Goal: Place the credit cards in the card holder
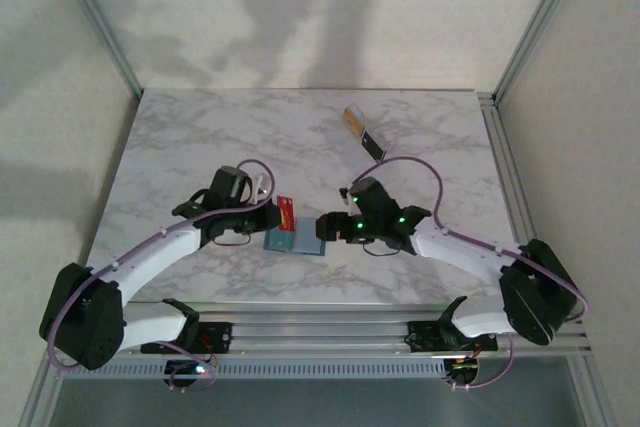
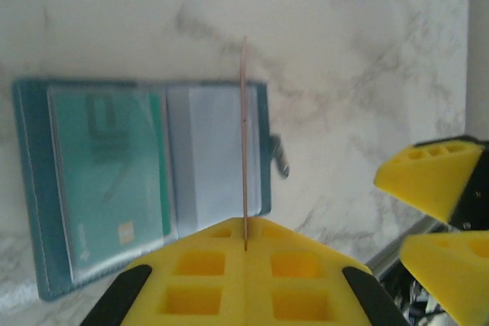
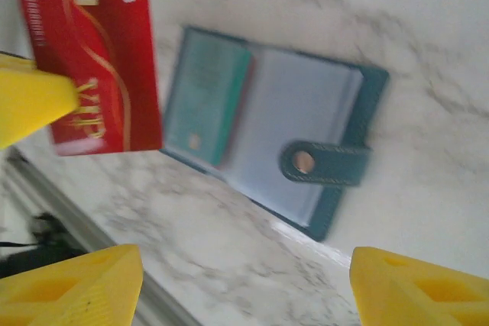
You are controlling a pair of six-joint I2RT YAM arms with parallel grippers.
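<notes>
Top external view, read for trouble first: judged the likeliest fault a slip of the red card (image 1: 286, 212), pinched along one edge only with most of it standing free, so apt to pivot or drop on a quick swing. Judged next a clash of the two arms' fingers, so close together over the near middle of the table (image 1: 200, 137). Feared also a wrong sleeve, since hung just above the teal card holder, lying open with a teal card in one sleeve, with gold and dark cards well apart at the back, right of the middle. Found the left gripper (image 1: 272, 215) reaching in from the left, forearm low, pads pressed together on the red card, held edge-on to its own wrist camera. Found the right gripper (image 1: 325, 227) facing it from the right, fingers spread wide, gripping nothing.
</notes>
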